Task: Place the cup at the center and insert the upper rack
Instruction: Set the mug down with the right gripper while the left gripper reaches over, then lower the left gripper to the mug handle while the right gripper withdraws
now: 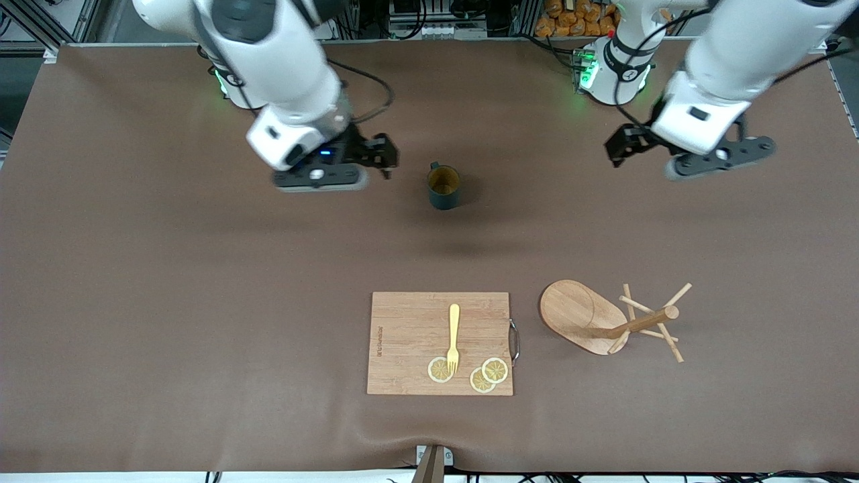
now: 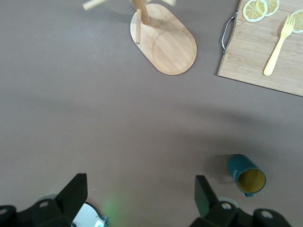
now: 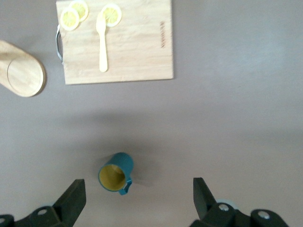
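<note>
The dark teal cup stands upright on the brown table, its yellowish inside showing; it also shows in the right wrist view and the left wrist view. The wooden mug tree stands upright, nearer the front camera than the cup, with its post and pegs toward the left arm's end; its oval base shows in the left wrist view. My right gripper is open and empty over the table beside the cup. My left gripper is open and empty over bare table.
A rectangular wooden cutting board lies beside the mug tree, toward the right arm's end from it. It carries a yellow fork and three lemon slices. The brown mat covers the table.
</note>
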